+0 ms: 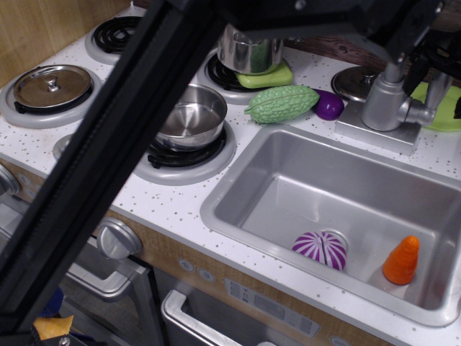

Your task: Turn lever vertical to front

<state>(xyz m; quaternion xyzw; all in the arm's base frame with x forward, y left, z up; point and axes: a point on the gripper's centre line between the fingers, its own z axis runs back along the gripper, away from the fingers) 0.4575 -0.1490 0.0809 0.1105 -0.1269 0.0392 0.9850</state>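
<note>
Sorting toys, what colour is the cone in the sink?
Orange; the cone shows clearly in the observation.image view.

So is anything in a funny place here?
Yes. A purple striped ball and an orange cone lie down in the sink, and a green bumpy gourd lies loose on the counter beside the stove.

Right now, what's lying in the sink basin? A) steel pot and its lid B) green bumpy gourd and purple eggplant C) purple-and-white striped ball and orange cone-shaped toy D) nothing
C: the purple-and-white striped ball lies near the drain and the orange cone-shaped toy stands in the front right corner of the sink; the green gourd and purple eggplant lie on the counter behind it.
</note>
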